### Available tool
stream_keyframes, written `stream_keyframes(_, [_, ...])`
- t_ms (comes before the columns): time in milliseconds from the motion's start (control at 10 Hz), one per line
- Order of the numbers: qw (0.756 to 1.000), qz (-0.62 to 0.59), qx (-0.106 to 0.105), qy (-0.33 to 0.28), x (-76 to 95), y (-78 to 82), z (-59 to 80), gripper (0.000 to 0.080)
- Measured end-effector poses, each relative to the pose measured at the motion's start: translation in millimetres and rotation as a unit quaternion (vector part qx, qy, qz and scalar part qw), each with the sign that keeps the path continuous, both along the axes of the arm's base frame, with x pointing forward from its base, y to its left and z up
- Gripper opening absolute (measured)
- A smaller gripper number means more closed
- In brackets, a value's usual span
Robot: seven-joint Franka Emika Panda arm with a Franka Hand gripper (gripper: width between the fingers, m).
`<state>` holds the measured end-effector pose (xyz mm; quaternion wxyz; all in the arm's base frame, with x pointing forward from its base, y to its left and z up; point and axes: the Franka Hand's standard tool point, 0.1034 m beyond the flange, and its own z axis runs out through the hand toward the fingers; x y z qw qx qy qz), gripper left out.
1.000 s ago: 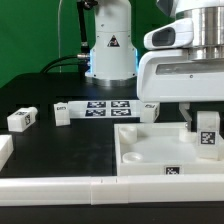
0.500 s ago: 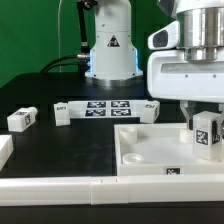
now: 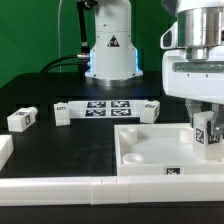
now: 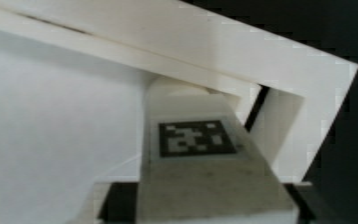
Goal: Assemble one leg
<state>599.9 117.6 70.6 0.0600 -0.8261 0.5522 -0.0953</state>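
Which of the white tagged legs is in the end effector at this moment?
The leg at the exterior view's right, over the tray-like panel. The other legs lie loose on the table.

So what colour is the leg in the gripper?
White, with a black-and-white square tag; the leg shows best in the wrist view.

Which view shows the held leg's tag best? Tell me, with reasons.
The wrist view. The leg fills the middle of the picture with its tag facing the camera, sharp enough to read. In the exterior view the leg is small at the edge, beneath the gripper, over the white panel, its tag tiny.
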Motion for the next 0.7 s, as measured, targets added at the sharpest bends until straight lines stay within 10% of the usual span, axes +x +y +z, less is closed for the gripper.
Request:
stream_keyframes(300, [0.985, 0.166, -0.039, 0.0, 2.5, -5.8, 1.7, 0.0613])
stream_keyframes(700, [0.909, 0.404, -0.098, 0.003, 2.9, -3.7, 2.9, 0.0648])
